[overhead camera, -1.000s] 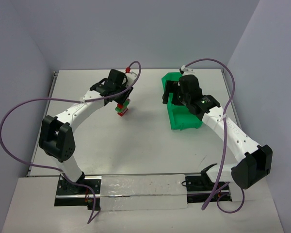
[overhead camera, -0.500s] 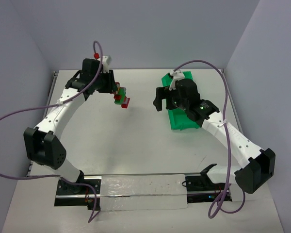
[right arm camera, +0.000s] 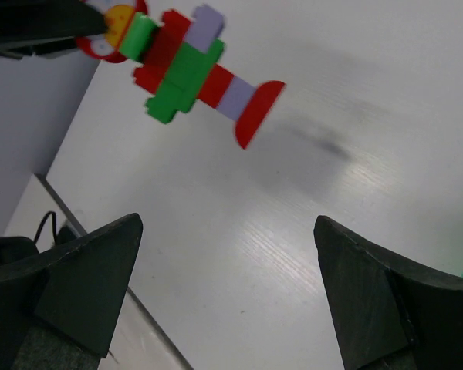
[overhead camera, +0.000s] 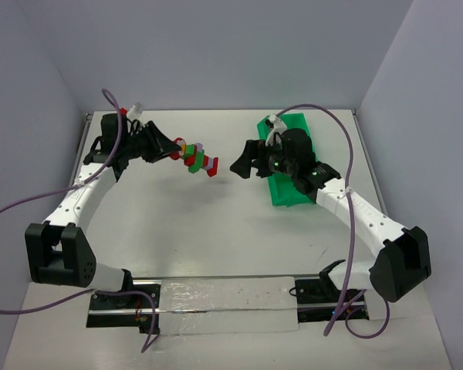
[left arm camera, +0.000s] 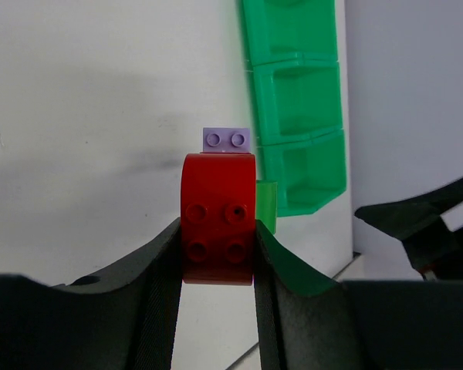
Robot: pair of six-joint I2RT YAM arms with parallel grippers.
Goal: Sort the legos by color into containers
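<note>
The left gripper (overhead camera: 172, 149) is clamped on 1 end of a lego stack (overhead camera: 196, 157), a joined run of red, green, purple and white bricks with a yellow bit near the fingers. Its wrist view shows both fingers (left arm camera: 162, 262) pressed against the sides of a red brick (left arm camera: 218, 223), with a small purple brick (left arm camera: 227, 139) showing just above it. The stack sticks out sideways toward the right gripper (overhead camera: 241, 160) (its shadow lies apart from it on the table (overhead camera: 216, 239), so it hangs above the surface). The right gripper's jaws are spread wide with nothing between them, facing the stack across a clear gap. The green tray (overhead camera: 290, 194) lies on the table's right side, behind the right gripper; 3 of its compartments show in the left wrist view.
</note>
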